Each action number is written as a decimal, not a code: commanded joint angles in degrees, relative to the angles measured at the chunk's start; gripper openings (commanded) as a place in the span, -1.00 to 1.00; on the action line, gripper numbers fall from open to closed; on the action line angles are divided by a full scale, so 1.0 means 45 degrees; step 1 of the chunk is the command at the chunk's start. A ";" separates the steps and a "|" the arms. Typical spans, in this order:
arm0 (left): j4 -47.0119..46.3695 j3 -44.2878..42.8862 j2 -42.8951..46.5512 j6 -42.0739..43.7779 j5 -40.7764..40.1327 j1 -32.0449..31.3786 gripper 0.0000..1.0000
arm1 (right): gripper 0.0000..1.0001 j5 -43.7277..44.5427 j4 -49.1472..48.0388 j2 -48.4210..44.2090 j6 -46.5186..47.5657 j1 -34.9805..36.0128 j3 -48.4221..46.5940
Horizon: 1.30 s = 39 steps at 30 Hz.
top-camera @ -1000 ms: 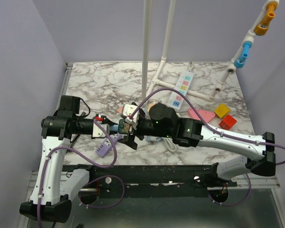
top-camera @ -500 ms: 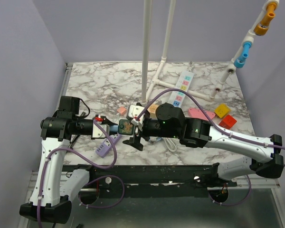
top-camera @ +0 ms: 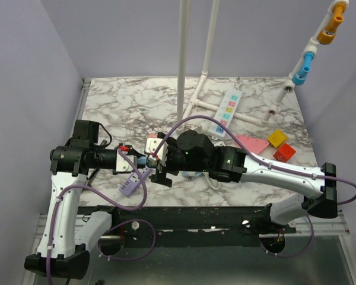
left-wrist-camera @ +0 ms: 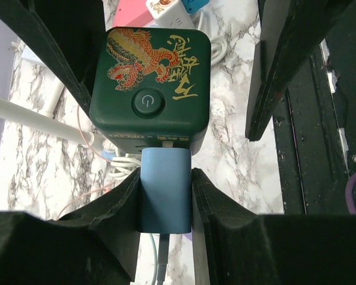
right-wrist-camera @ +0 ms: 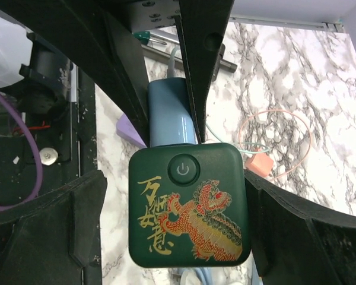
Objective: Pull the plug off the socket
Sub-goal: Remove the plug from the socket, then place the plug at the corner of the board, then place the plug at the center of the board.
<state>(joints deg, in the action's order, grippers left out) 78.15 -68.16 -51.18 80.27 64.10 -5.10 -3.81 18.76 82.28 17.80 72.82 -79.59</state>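
Note:
The socket is a dark green cube (left-wrist-camera: pixel 148 77) with a gold and red dragon and a power button, also in the right wrist view (right-wrist-camera: pixel 188 205). The plug is a light blue adapter (left-wrist-camera: pixel 165 190) pushed into the cube's side; it also shows in the right wrist view (right-wrist-camera: pixel 169 116) and in the top view (top-camera: pixel 143 160). My left gripper (left-wrist-camera: pixel 165 178) is shut on the plug and holds it above the table. My right gripper (right-wrist-camera: pixel 178 214) is open, its fingers astride the cube: the right pad is at the cube's side and the left pad stands off with a gap. In the top view the right gripper (top-camera: pixel 157 161) hides the cube.
A white power strip (top-camera: pixel 225 110) and a white pipe frame (top-camera: pixel 183 59) stand at the back. A pink piece (top-camera: pixel 252 142), a yellow block (top-camera: pixel 277 138) and a red block (top-camera: pixel 284 152) lie to the right. A purple piece (top-camera: pixel 129 187) and a white cable (top-camera: pixel 210 178) lie near the front.
My right gripper drew back to the right half a second ago, baring the cube, then moved left again and now straddles it. The left arm has held still.

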 commanded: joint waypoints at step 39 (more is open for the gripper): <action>-0.8214 0.1280 -0.2667 -0.3662 -0.2588 0.4606 -1.00 | -0.99 0.0937 0.0654 -0.0280 -0.1407 -0.2673 0.0379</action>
<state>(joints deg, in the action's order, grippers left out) 70.48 -70.54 -65.17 87.66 57.69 12.80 2.72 24.03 74.89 15.44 66.08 -73.36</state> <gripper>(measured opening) 0.336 0.653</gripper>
